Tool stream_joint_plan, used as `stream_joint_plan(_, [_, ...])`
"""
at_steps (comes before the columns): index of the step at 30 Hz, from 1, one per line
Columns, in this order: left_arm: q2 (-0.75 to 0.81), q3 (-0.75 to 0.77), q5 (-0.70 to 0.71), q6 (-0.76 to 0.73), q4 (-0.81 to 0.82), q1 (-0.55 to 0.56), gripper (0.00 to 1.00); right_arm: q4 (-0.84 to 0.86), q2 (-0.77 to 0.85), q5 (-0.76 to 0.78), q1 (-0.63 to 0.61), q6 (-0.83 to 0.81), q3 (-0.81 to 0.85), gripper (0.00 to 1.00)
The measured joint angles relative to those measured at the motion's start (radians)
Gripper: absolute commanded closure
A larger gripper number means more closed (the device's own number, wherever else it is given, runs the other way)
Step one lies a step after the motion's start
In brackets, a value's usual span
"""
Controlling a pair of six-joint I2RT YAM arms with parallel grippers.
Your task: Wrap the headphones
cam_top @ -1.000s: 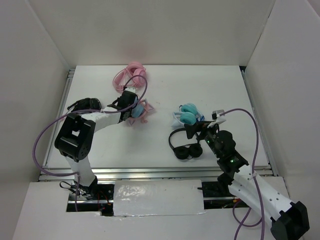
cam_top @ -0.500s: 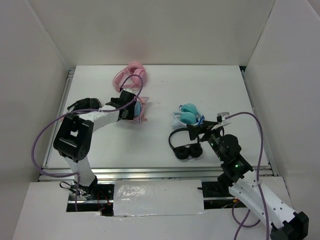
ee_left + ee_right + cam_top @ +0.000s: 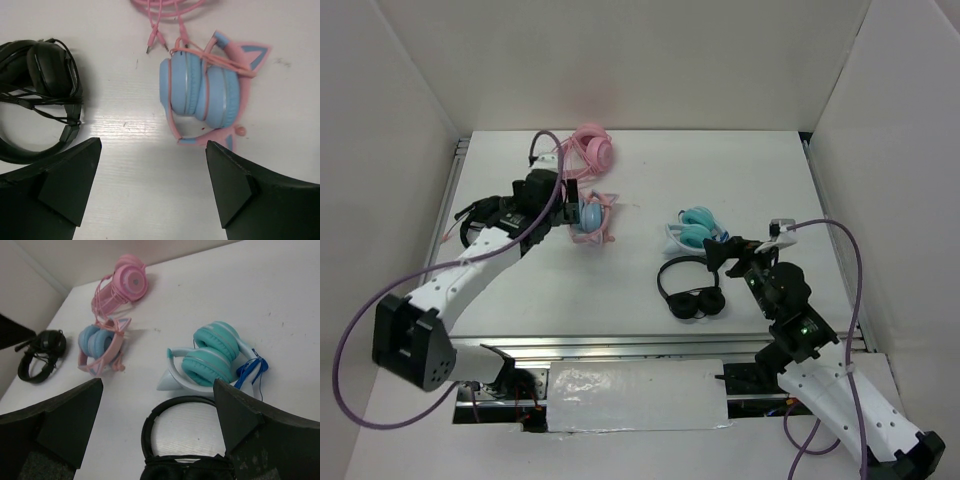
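The headphones [image 3: 592,218] lie on the white table left of centre, with light blue ear cups folded together and a pink cat-eared headband. In the left wrist view the headphones [image 3: 200,95] have thin pink cable looped over the cups, and two plug ends lie loose just above them. My left gripper [image 3: 567,200] hovers just left of them, open, with nothing between its fingers [image 3: 152,150]. My right gripper [image 3: 725,257] is open and empty over the black headband on the right; the headphones [image 3: 100,347] show far left in its view, beyond the gripper [image 3: 157,385].
An all-pink pair [image 3: 585,148] lies behind the headphones. A teal-and-white pair [image 3: 695,230] and a black pair [image 3: 690,292] sit right of centre. Another black headset [image 3: 485,210] lies at the left edge. White walls enclose the table on three sides.
The left gripper went from shut on the headphones to open, let them go and rose above the table. The right arm shifted slightly right.
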State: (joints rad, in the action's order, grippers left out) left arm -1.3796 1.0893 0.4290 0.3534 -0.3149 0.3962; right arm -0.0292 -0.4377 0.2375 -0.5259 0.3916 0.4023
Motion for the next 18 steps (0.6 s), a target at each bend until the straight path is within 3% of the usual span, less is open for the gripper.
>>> stream_joint_plan(11, [0.581, -0.209, 0.092, 0.258, -0.087, 0.062, 0.01, -0.242, 0.035, 0.200, 0.007, 0.215, 0.125, 0.00])
stream_joint_plan(18, [0.647, -0.247, 0.188, 0.412, -0.225, 0.097, 0.01, -0.339, 0.087, 0.305, 0.008, 0.311, 0.125, 0.00])
